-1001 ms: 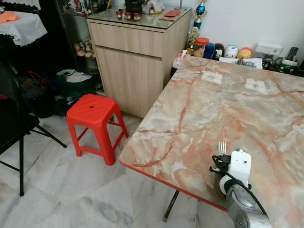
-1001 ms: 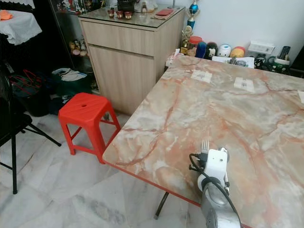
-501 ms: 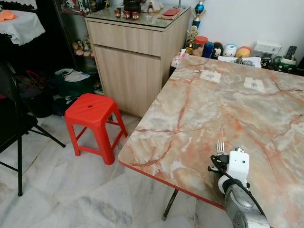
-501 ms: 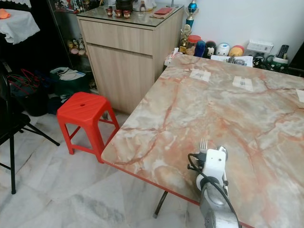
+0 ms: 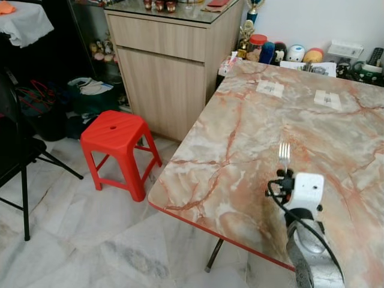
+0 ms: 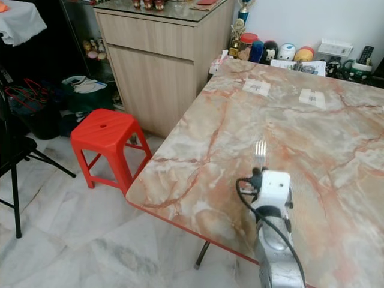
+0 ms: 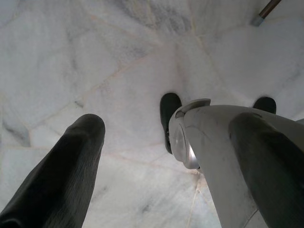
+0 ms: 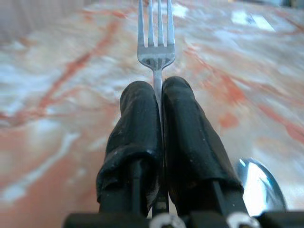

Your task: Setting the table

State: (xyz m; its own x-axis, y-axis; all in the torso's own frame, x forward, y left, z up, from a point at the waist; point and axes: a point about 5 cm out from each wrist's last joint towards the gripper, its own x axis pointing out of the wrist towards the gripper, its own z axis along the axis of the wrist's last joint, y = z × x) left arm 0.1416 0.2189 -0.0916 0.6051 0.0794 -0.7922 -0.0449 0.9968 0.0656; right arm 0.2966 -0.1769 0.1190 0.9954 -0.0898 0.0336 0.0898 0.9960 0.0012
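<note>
Marble counter (image 5: 252,132) lies under my right jaws (image 8: 159,102), pressed tight on the fork (image 8: 156,35); its prongs point straight ahead. Left jaws (image 7: 156,156) hang apart, holding nothing, over floor.

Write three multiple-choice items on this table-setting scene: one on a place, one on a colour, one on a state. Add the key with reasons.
1. Where is the silver metal fork?
A. Lying flat on the table
B. Held in the right gripper over the pink-veined marble table
C. On the cabinet

2. What colour is the small plastic stool on the pale marble floor beside the table?
A. Blue
B. Green
C. Red

3. How does the left gripper stand?
A. Open, holding nothing, hanging above the floor
B. Shut on a spoon
C. Shut on a plate

Key: 1 B, the right wrist view shows both black fingers pinching the fork's stem, tines pointing out over the tabletop. 2 C, the stool is plainly red. 3 A, the left wrist view shows its two fingers set wide apart with nothing held between them.
</note>
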